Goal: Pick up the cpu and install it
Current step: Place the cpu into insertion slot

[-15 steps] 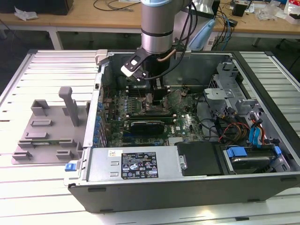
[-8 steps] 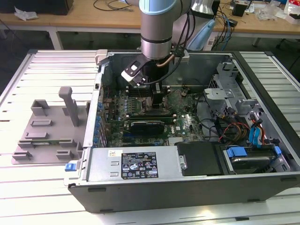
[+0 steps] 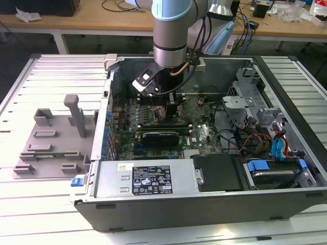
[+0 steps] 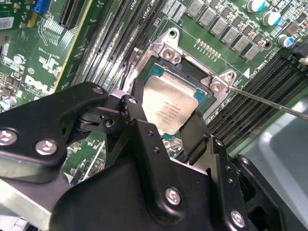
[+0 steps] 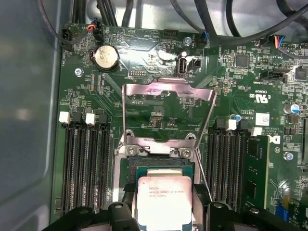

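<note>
The black fingers [image 4: 144, 134] pinch the cpu [image 4: 171, 108] by two opposite edges — a sound hold, I judge, for a light, stiff, smooth-lidded chip whose underside is likely fragile. It lies flat, lid up, over the open socket [image 4: 187, 71], edges parallel to the frame — being square, it has no real long axis.

bench: wooden worktop [image 3: 102, 23] along the far side, white legs [image 3: 60, 42], black cables [image 3: 120, 6] and paper scraps [image 3: 28, 15] on it | table: pale ribbed metal slats [image 3: 51, 71] — bright glare across them | under bench: dark shadow
</note>
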{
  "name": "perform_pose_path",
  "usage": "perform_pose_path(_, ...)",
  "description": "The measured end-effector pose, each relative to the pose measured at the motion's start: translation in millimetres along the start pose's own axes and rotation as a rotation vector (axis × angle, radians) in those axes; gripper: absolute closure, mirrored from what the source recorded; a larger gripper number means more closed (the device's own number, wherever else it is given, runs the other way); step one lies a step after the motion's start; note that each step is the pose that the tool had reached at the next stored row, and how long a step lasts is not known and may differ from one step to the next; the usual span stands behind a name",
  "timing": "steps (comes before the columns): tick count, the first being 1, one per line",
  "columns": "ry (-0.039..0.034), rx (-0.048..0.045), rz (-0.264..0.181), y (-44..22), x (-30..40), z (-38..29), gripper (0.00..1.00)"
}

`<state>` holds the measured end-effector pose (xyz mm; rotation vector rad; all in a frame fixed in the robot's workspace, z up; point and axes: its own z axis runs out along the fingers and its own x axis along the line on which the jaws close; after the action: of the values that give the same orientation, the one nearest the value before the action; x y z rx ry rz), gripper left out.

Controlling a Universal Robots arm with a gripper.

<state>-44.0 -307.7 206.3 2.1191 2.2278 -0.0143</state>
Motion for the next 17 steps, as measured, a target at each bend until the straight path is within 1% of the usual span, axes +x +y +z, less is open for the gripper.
perform_pose_path(2, -0.0003, 0.0, 0.0, 0.1, 1.1, 1.2, 0.45)
perform_pose_path(5, -0.0008, 0.0001, 0.002, 0.0, 1.7, 4.9, 0.45)
perform_pose_path(7, -0.0013, 0.0007, 0.013, -0.1, 1.7, 6.0, 0.45)
perform_pose_path(10, -0.0022, 0.0021, 0.037, -0.1, 1.8, 6.6, 0.45)
perform_pose_path(17, -0.0021, 0.0021, 0.037, 0.9, 2.4, 6.7, 0.45)
